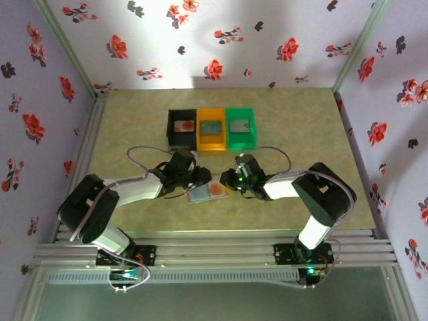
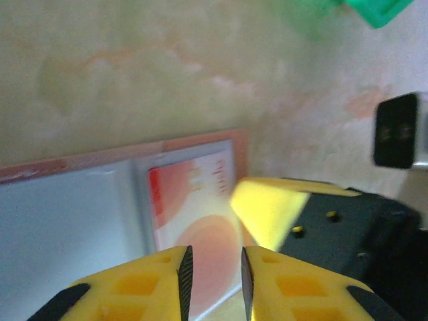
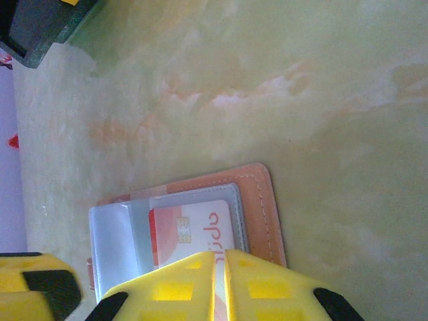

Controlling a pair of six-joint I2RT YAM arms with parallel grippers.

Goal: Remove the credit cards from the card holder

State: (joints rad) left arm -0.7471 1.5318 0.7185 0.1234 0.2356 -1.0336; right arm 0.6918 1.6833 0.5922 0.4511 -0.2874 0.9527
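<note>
Pale walls (image 1: 221,40) with red and black flowers, mottled beige-green tabletop (image 1: 134,114).

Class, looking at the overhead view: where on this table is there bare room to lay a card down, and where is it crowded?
Bare: table between the left wall and the black bin; between the green bin and the right wall; the near strip between the arms. Crowded: centre, left pincer and right pincer over the card holder.
</note>
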